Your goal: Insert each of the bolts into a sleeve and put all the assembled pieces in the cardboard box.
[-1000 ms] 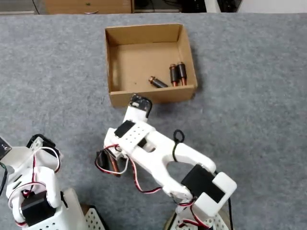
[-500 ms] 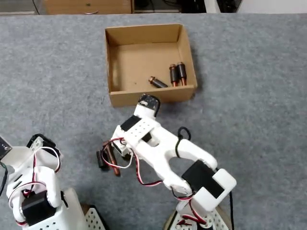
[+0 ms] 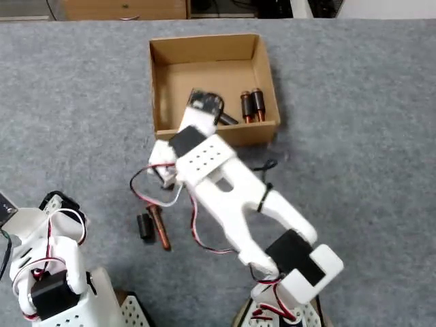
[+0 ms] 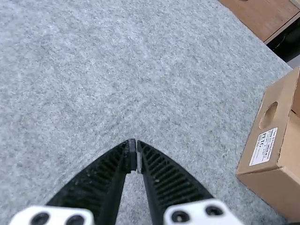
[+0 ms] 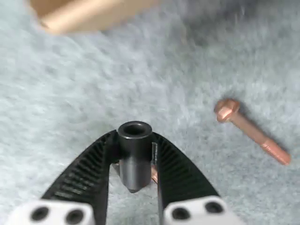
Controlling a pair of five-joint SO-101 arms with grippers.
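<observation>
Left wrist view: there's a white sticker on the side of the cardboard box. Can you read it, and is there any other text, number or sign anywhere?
White sticker on the side of the cardboard box: a few lines of dark print, too small to read.
Sleeve in the right gripper: no markings that I can see.
Loose bolt on the table: no markings that I can see.
</observation>
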